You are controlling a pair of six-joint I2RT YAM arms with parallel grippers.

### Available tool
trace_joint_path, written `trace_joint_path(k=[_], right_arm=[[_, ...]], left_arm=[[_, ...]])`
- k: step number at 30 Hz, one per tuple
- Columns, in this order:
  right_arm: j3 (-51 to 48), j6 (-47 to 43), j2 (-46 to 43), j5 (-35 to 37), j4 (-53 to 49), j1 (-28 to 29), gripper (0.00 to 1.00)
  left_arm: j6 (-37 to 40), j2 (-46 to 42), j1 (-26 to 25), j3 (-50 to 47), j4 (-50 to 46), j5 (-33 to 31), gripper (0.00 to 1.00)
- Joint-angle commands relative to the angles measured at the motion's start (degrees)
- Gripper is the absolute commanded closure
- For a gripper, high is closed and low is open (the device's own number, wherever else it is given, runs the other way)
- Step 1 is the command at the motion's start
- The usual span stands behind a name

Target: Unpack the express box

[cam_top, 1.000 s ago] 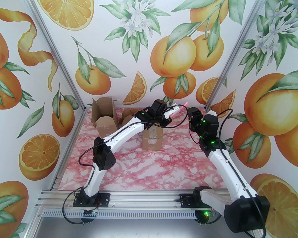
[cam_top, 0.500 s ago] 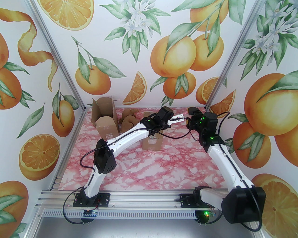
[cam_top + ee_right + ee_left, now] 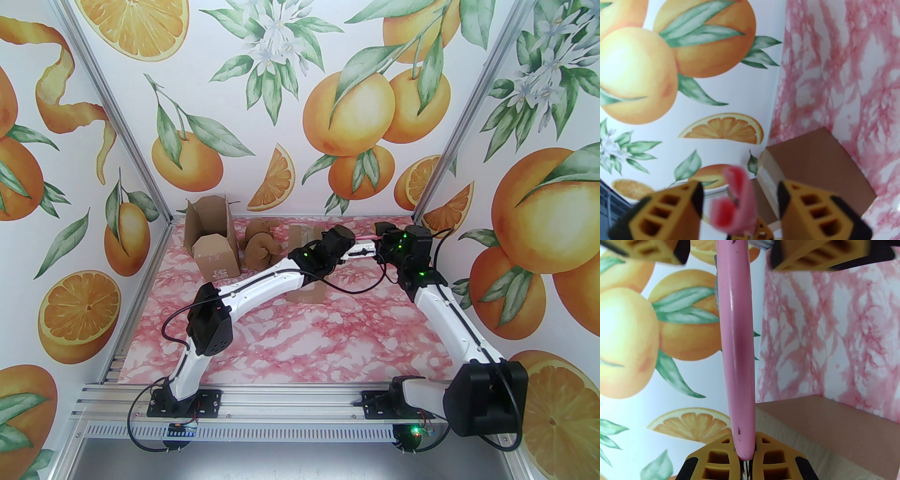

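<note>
Toward the back of the tabletop (image 3: pixel 328 337), the brown express box (image 3: pixel 307 295) lies flat, partly hidden under the left arm. Just above it and to its right, the left pincer (image 3: pixel 745 444) is clamped tight on one end of a pink tool (image 3: pixel 736 345), held off the surface. The right pincer (image 3: pixel 739 189) straddles the tool's other end, its jaws apart with a gap on either side. An opened carton (image 3: pixel 208 243) and crumpled brown paper (image 3: pixel 260 243) sit at the back left.
</note>
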Motion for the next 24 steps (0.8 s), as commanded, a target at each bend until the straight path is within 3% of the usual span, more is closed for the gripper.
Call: trace_joint_path(k=[1, 5, 6, 7, 9, 11, 14, 17, 19, 24], right_arm=[[-0.88, 0.89, 0.69, -1.79, 2.68, 0.01, 0.66], [-1.51, 0.63, 0.62, -1.88, 2.44, -0.04, 0.88], [-1.67, 0.52, 0.65, -1.97, 2.53, -0.08, 0.91], [-2.03, 0.25, 0.72, -2.06, 2.95, -0.16, 0.93], [-2.76, 0.05, 0.74, -2.06, 3.81, -0.6, 0.97], [-3.24, -0.53, 1.03, -2.24, 6.05, -1.04, 0.98], [-3.32, -2.26, 2.1, -2.59, 10.49, -1.08, 0.99], [-3.1, -4.65, 4.61, -5.12, 17.03, -1.08, 1.0], [-2.95, -7.9, 6.9, -7.5, 23.82, -1.06, 1.0], [-1.61, -17.31, 12.57, -13.92, 38.84, -0.86, 1.0]], left_arm=[[4.8, -3.48, -1.39, -1.21, 7.05, -2.38, 0.9], [6.32, -3.19, -1.61, -1.61, 8.26, -3.65, 0.83], [6.41, -3.19, -1.61, -1.65, 8.34, -4.13, 0.75], [6.0, -3.23, -1.68, -1.32, 7.99, -4.48, 0.57], [4.65, -3.89, -1.61, -1.08, 6.48, -4.41, 0.37], [0.57, -5.2, -0.83, -0.27, 1.86, -1.81, 0.19], [-7.4, -8.3, 0.75, -0.52, -4.77, 3.12, 0.0], [-15.96, -12.5, 2.73, -1.76, -11.44, 9.37, 0.0], [-24.2, -15.88, 5.19, -0.77, -17.8, 17.37, 0.0], [-33.31, -22.52, 10.72, -5.04, -18.4, 37.04, 0.06]])
